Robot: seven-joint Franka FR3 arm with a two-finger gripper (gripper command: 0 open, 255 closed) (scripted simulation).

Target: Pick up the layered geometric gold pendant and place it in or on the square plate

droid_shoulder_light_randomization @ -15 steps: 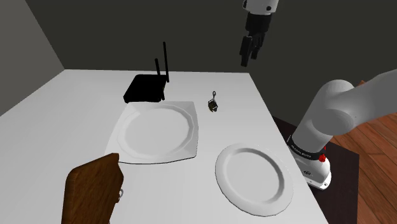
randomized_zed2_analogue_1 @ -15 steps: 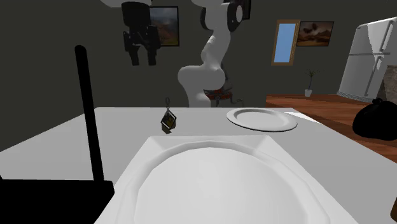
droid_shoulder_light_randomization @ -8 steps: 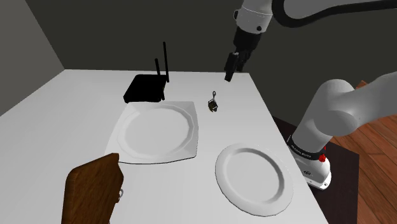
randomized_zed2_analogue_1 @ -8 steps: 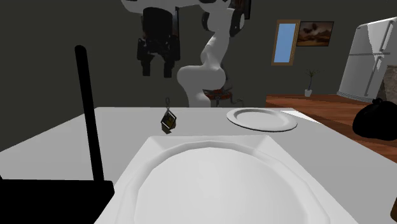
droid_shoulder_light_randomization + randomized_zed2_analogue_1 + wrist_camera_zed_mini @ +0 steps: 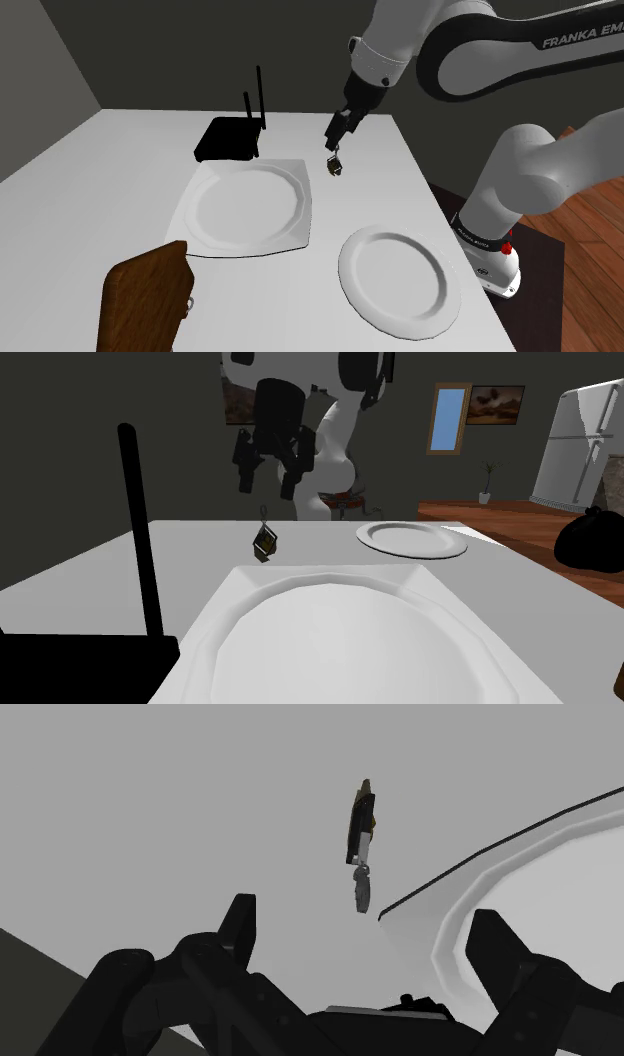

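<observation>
I have the claw [image 5: 333, 137] hovering over the pendant [image 5: 335, 164], its two fingers standing wide apart with nothing between them. The pendant sits on the white counter [image 5: 130, 150], just beside the far corner of the square plate [image 5: 205, 236] on the shoulder view's right, apart from the rim as far as I can tell. In the wrist view the pendant [image 5: 361, 829] looks thin and dark with a gold edge, and a small loop hangs off the end nearer the claw [image 5: 365, 909].

My main worry is the grasp. The piece looks narrow and hard, so if I close on its slim edge rather than across its flat faces, I expect it to twist or squirt out sideways. Catching only the loop would leave the body dangling and free to swing.

The plate rim [image 5: 460, 874] lies close to one finger's path. If I come down off-centre toward it, that finger could land on the rim, tip the plate and stop the claw short of the pendant.

If I descend too far, the fingertips press into the counter; too little, and they close above the piece. A nudge could also slide it toward the black router [image 5: 228, 140] or the counter's edge
</observation>
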